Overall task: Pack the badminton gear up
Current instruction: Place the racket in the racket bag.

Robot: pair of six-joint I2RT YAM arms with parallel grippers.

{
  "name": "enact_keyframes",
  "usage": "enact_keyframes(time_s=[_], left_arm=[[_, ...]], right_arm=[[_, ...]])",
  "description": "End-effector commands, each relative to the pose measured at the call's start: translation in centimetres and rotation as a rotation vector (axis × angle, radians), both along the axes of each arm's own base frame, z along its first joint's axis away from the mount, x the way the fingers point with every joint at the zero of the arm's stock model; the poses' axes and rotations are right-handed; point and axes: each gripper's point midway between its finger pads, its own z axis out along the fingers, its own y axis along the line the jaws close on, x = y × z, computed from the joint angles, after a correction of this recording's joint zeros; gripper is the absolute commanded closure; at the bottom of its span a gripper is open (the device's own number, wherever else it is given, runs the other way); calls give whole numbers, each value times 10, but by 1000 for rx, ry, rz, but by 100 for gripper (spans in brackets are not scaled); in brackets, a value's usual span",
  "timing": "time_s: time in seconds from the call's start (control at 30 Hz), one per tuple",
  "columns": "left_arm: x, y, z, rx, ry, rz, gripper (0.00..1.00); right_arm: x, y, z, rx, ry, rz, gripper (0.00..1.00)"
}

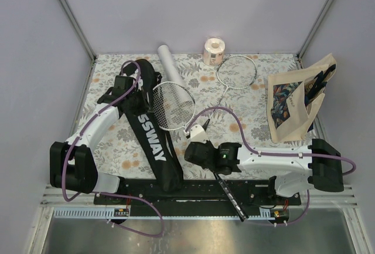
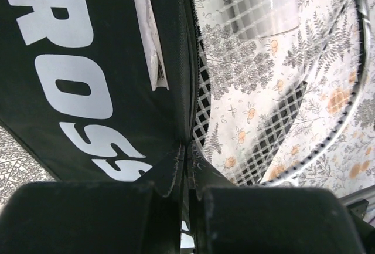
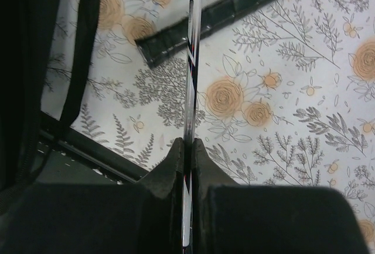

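Racket handle nearest, head far-left

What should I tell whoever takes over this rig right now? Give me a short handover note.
Left hand: shut, pinching the edge of the black racket bag near its far end.
Right hand: shut on the thin shaft of the first racket, whose head lies against the bag's right edge.
Second racket: loose at the back, right of centre.
White tube: loose at the back, beside the bag's far end.
Done: bag edge and first racket are gripped. Nothing looks fully packed.
Left: slide the first racket into the bag, then the second racket and the tube, then close the bag.
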Motion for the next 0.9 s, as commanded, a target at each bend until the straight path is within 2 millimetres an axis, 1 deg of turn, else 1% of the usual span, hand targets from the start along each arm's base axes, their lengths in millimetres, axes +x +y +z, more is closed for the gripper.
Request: enact_keyframes(time_s=[0.0, 0.13, 0.27, 0.43, 0.47, 0.5, 0.53, 0.63, 0.77, 0.87], left_arm=[[7, -17, 11, -95, -42, -49, 100], [-1, -25, 14, -137, -38, -86, 100], [-13, -31, 11, -181, -18, -114, 100], [-29, -40, 8, -255, -2, -131, 100], [-32, -42, 8, -270, 1, -138, 100], [-34, -44, 8, -288, 0, -146, 100], [-37, -46, 7, -305, 13, -145, 100], [-43, -47, 7, -333, 31, -126, 100], [-45, -48, 15, -369, 24, -86, 100], [-43, -50, 17, -395, 26, -62, 100]], right_arm=[[10, 40, 36, 89, -80, 29, 100], [21, 70, 50, 158, -146, 68, 100], [30, 105, 65, 276, -195, 105, 100], [53, 143, 78, 426, -232, 92, 100], [58, 152, 84, 472, -240, 96, 100], [62, 158, 84, 489, -237, 97, 100], [67, 164, 82, 500, -239, 90, 100], [90, 168, 83, 507, -277, 9, 100], [117, 175, 71, 560, -281, -96, 100], [127, 186, 64, 588, -288, -134, 100]])
